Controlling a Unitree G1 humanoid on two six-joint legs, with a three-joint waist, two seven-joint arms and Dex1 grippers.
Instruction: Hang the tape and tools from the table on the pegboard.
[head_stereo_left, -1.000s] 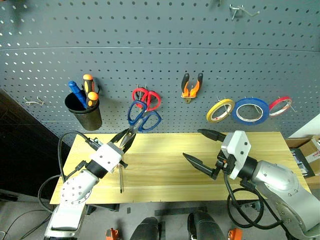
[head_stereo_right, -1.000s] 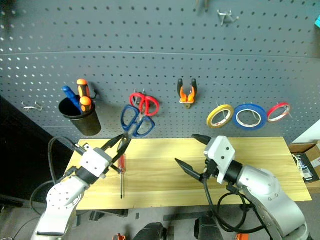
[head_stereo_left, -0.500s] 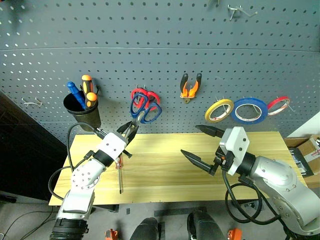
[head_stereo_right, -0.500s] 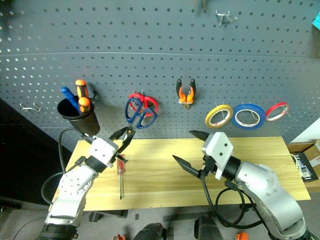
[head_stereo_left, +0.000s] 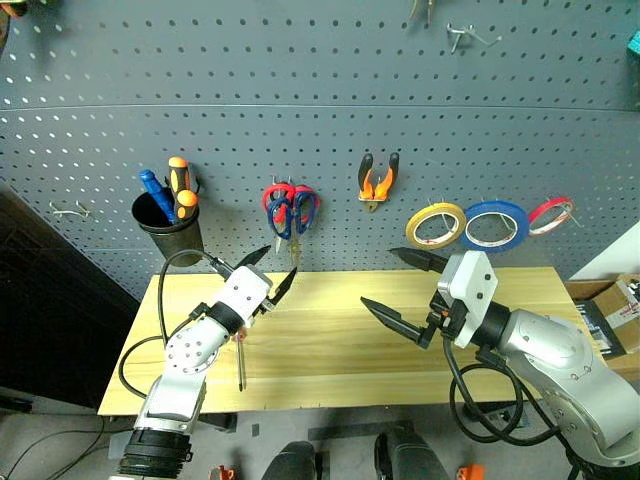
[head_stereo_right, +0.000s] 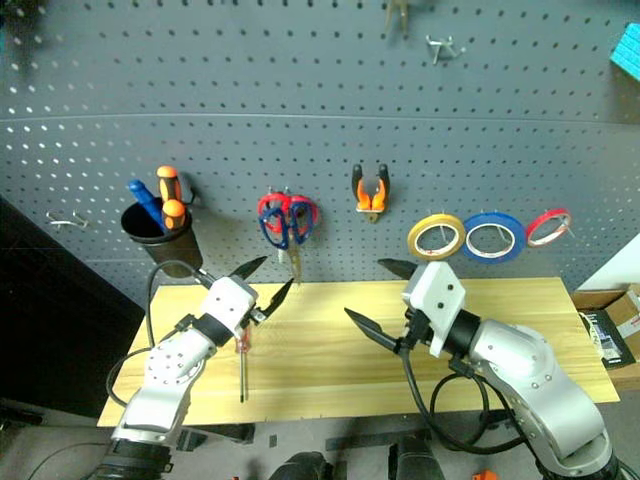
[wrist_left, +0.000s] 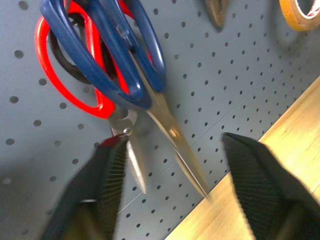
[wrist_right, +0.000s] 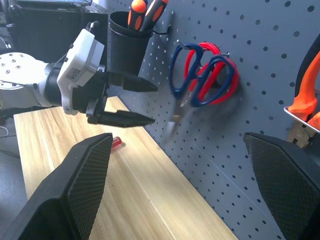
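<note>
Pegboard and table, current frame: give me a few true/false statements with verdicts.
1. The dark blue-handled scissors hang on the dark grey pegboard over the red-handled scissors. True.
2. The left gripper grips the blue scissors. False: its jaws stand open below them, holding nothing.
3. The slim red-handled screwdriver lies on the light wooden table. True.
4. The yellow tape roll lies on the table. False: it hangs on the pegboard beside the blue tape roll.
5. The right gripper is open. True.

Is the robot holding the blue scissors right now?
No, the blue scissors hang on the pegboard, and the left gripper is open below them.
</note>
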